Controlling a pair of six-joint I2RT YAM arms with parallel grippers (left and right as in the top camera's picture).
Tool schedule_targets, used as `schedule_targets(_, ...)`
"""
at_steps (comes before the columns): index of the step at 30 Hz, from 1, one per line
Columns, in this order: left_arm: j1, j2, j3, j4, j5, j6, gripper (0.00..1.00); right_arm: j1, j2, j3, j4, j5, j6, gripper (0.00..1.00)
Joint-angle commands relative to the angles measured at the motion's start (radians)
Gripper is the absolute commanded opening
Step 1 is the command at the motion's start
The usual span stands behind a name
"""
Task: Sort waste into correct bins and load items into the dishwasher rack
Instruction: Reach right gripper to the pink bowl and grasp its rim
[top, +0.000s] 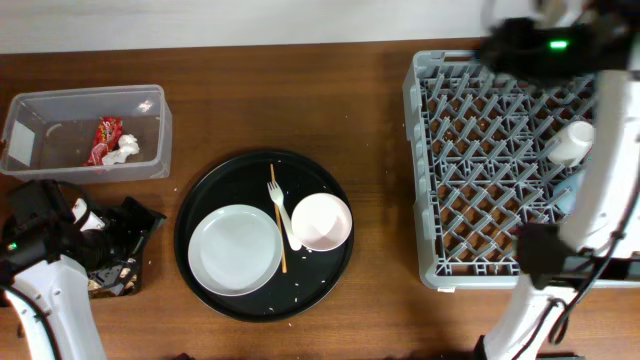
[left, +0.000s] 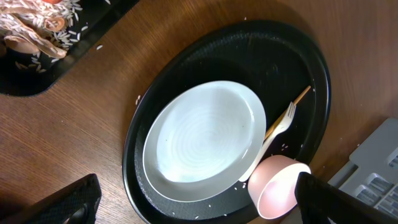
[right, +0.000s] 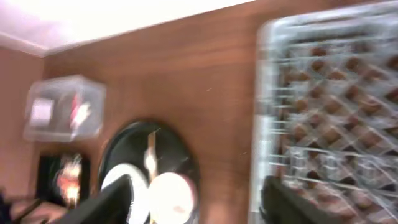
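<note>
The right pincer (right: 202, 202) is being held wide (empty); the rim of the white bowl (top: 321, 221) is probably being aimed for.

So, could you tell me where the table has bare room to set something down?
Bare wood runs between the clear tub and the dishwasher rack, beyond the round black tray, plus a strip between tray and rack. The tray is crowded with plate, bowl, fork and stick.

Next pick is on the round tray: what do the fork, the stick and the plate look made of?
The fork is white, matte and one-piece, likely plastic. The stick is pale tan, thin and straight, probably wood or bamboo. The plate is white and glossy with faint concentric rings: ceramic or plastic, cannot tell.
</note>
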Motion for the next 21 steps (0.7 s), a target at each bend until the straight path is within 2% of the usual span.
schedule_targets(1, -0.002, 0.000, 0.000, -0.001, 0.004, -0.005, 0.99, 0.288, -0.011, -0.023, -0.006, 0.178, -0.023, 0.99)
schedule_targets(2, -0.002, 0.000, 0.000, -0.001, 0.004, -0.005, 0.99, 0.403, -0.011, -0.071, -0.006, 0.272, 0.025, 0.99)
schedule_targets(5, -0.002, 0.000, 0.000, -0.001, 0.004, -0.005, 0.99, 0.616, -0.007, -0.224, 0.004, 0.427, 0.131, 0.99)
schedule_targets(7, -0.002, 0.000, 0.000, -0.001, 0.004, -0.005, 0.99, 0.716, -0.005, -0.351, 0.058, 0.497, 0.225, 0.99)
schedule_targets(11, -0.002, 0.000, 0.000, -0.001, 0.004, -0.005, 0.99, 0.806, -0.005, -0.640, 0.241, 0.538, 0.422, 0.99)
schedule_targets(15, -0.002, 0.000, 0.000, -0.001, 0.004, -0.005, 0.99, 0.843, -0.005, -0.861, 0.489, 0.408, 0.476, 0.84)
schedule_targets(16, -0.002, 0.000, 0.000, -0.001, 0.004, -0.005, 0.99, 0.849, -0.005, -0.893, 0.527, 0.410, 0.514, 0.79)
schedule_targets(18, -0.002, 0.000, 0.000, -0.001, 0.004, -0.005, 0.99, 0.856, -0.001, -0.933, 0.582, 0.417, 0.525, 0.73)
schedule_targets(21, -0.002, 0.000, 0.000, -0.001, 0.004, -0.005, 0.99, 0.870, 0.004, -1.003, 0.641, 0.462, 0.562, 0.56)
